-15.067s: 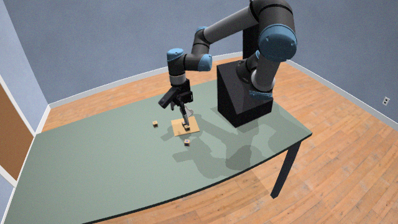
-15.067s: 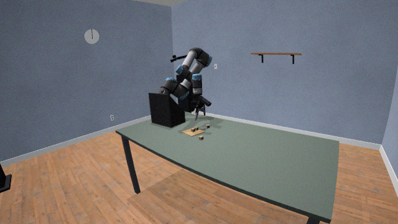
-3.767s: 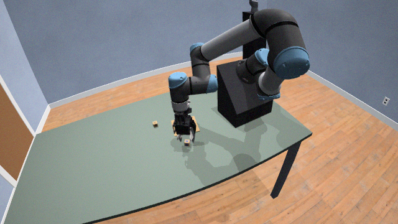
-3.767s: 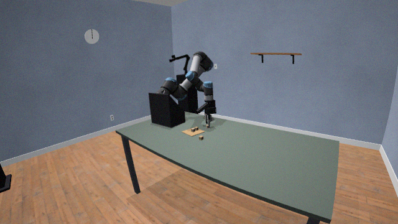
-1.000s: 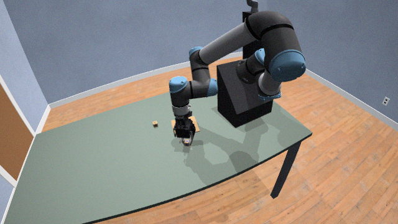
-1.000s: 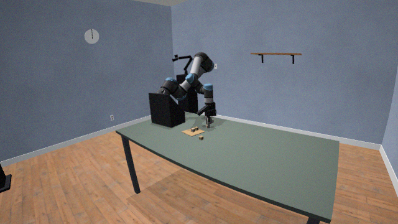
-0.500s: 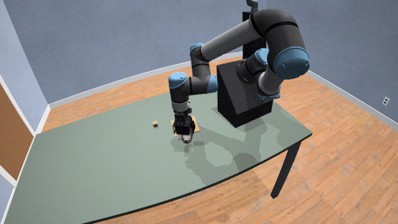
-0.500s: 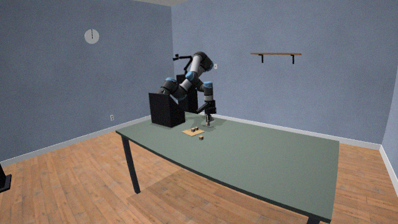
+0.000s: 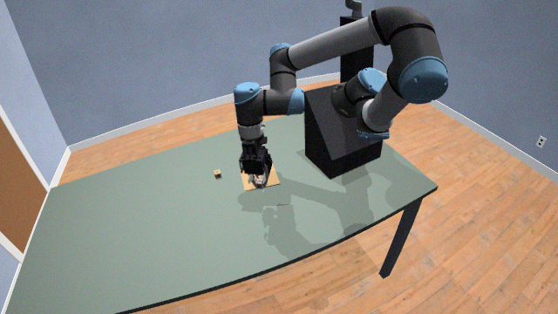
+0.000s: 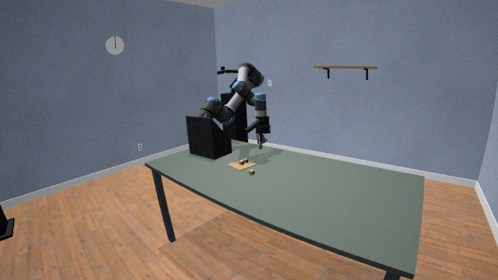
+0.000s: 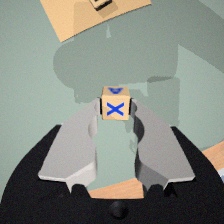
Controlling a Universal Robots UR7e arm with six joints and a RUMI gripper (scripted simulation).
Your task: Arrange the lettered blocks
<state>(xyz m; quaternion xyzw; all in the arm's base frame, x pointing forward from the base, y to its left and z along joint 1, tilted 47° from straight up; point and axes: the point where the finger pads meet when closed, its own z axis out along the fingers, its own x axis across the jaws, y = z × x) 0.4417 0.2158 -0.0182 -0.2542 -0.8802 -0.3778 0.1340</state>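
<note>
Step in hand, judged from the layout: the third letter block is being carried toward the row. The arm (image 9: 333, 44) (image 10: 234, 101) is reaching out over the surface (image 9: 153, 227) (image 10: 331, 202) (image 11: 30, 105), its shadow falling across it. The mat (image 9: 249, 185) (image 10: 233, 165) (image 11: 62, 22) is lying on that surface. The tool (image 9: 260, 180) (image 10: 260, 146) (image 11: 115, 99) is pinching one block, the X block (image 9: 260, 181) (image 11: 115, 110), and is holding it up in the air. Two blocks, the nearer block (image 10: 241, 162) and the farther block (image 10: 246, 160), are sitting close together on the mat; the spare block (image 9: 217, 174) (image 10: 251, 172) is lying off it, presumably the one to be left out. Next move, by my reckoning: bringing the X block over the mat, squaring it to the pair, lowering it at the row's end that the alphabet is calling for, then releasing without nudging its neighbours. Hard to make out: the tool is covering the mat pair in the top view, and the wrist view is cutting off what is showing of them, so their letters and order are staying unread. The X is facing the wrist camera; a second blue mark on an adjoining face is appearing too foreshortened to name surely. The spare block's top is showing too small for reading.
</note>
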